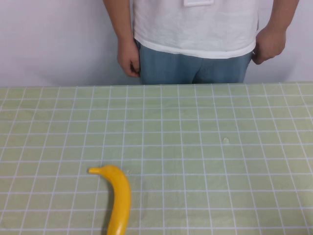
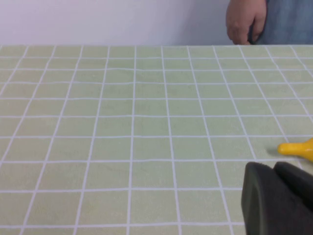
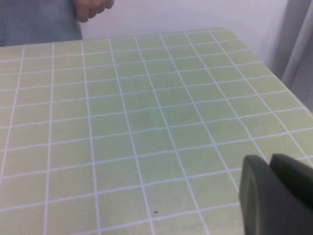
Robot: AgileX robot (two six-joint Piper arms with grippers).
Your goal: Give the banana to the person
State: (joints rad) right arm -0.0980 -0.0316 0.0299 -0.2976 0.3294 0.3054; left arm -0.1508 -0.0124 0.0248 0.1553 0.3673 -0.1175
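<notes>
The banana (image 1: 117, 196) is bright yellow and lies on the green grid table (image 1: 205, 147) near the front left, with its stem tip pointing left. Its tip also shows in the left wrist view (image 2: 298, 148), just beyond my left gripper (image 2: 274, 169), whose dark fingers are together and hold nothing. My right gripper (image 3: 270, 164) is shut and empty above bare table. Neither gripper shows in the high view. The person (image 1: 195, 24), in a white T-shirt and jeans, stands behind the table's far edge with both hands down at the sides.
A white wall stands behind the table. The table's far right corner and a grey curtain (image 3: 301, 49) show in the right wrist view. A small pale speck (image 1: 225, 140) lies on the cloth right of centre.
</notes>
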